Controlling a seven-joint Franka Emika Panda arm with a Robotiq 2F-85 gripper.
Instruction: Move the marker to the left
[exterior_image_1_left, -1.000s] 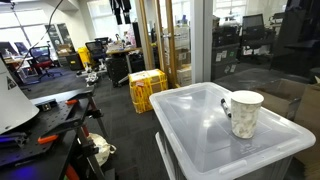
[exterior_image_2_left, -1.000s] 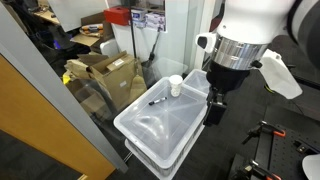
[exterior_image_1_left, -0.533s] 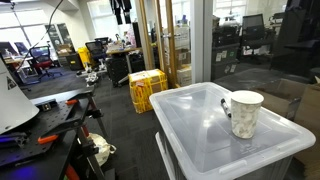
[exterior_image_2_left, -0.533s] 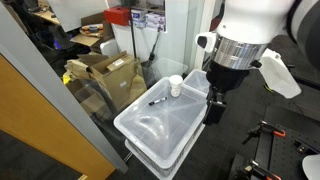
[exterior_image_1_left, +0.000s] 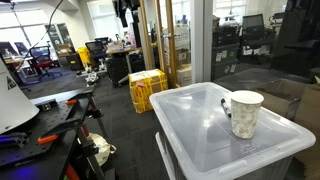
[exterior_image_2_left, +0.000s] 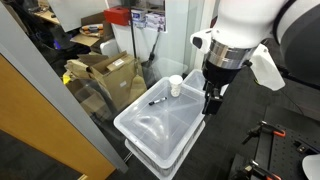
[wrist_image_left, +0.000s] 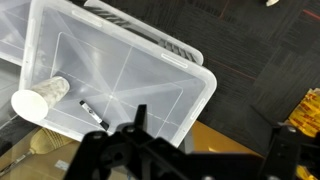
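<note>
Marker (exterior_image_2_left: 157, 101) lies flat on clear bin lid (exterior_image_2_left: 150, 140), near its middle, close to the upright white cup (exterior_image_2_left: 175, 87) but not touching it. Gripper (exterior_image_2_left: 211, 103) hangs by lid's edge, well apart from marker. In wrist view jaws are spread wide w/ nothing between them.

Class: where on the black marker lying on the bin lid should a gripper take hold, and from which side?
Probably the marker at mid-length, coming straight down, jaws across its thin width. It lies flat on the bin lid, so only its top and sides are free; the cup sits apart.
</note>
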